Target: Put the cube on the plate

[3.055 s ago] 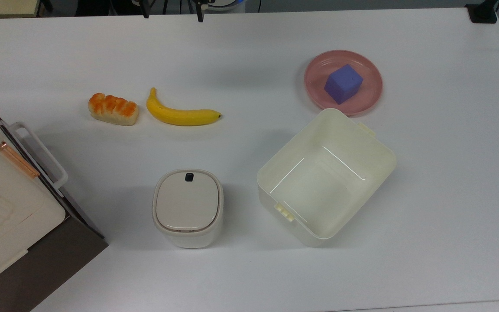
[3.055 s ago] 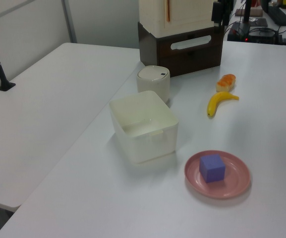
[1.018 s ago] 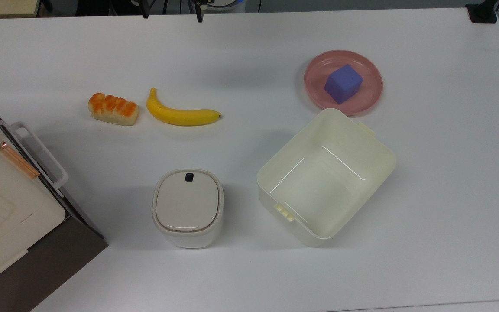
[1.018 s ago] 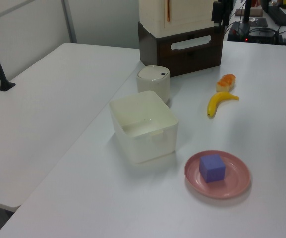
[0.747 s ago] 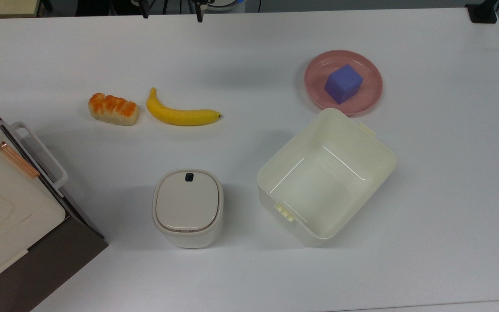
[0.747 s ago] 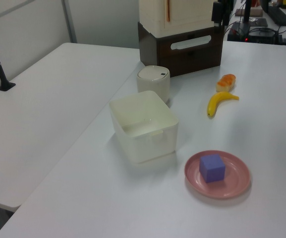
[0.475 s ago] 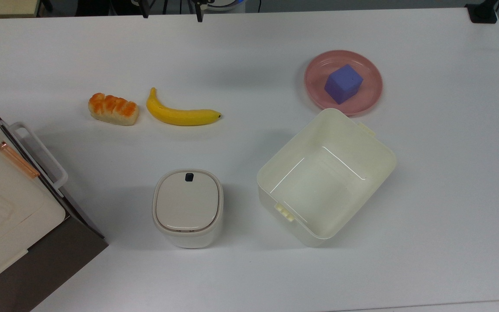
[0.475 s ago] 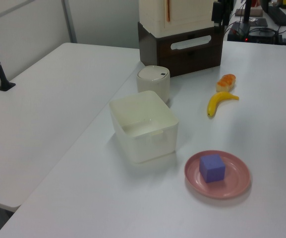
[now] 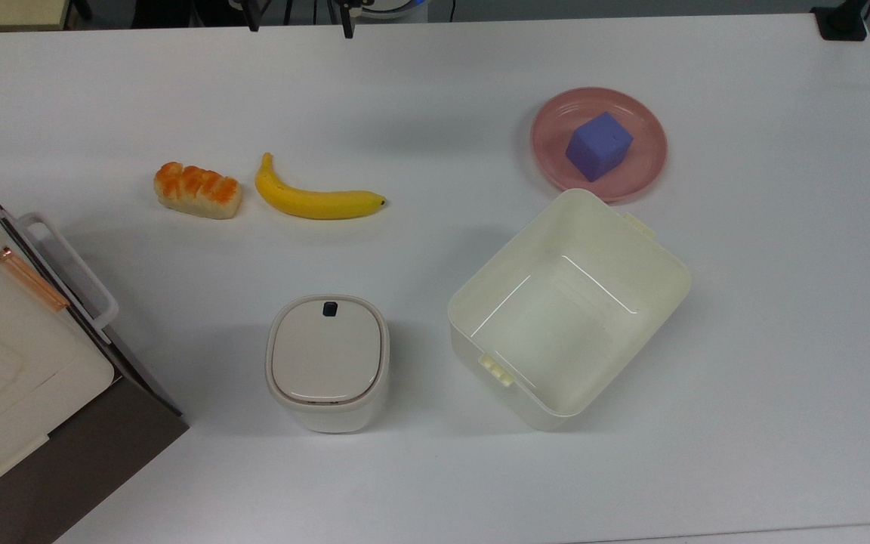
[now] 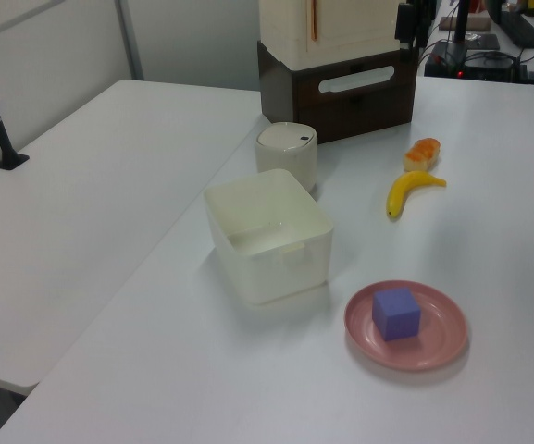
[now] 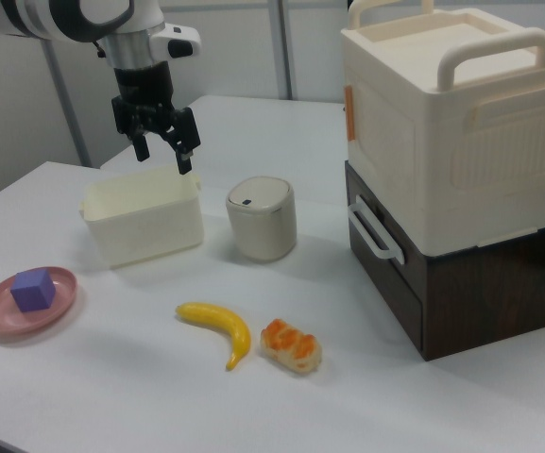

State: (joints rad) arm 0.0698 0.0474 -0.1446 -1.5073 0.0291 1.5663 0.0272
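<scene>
— One cube (image 9: 599, 146), blue-violet and matte, plain faces, sits on the pink plate (image 9: 646, 168) just beside the cream tub (image 9: 661, 287).
— And the gripper (image 11: 163, 153)?
— Raised high, away from the tub, fingers spread, holding nothing. The tub's corner covers part of the plate's rim in the top view.

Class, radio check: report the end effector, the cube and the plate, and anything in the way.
End effector open, empty, raised high, away from the cream tub. Cube resting on the plate, untouched. Nothing in the way.
</scene>
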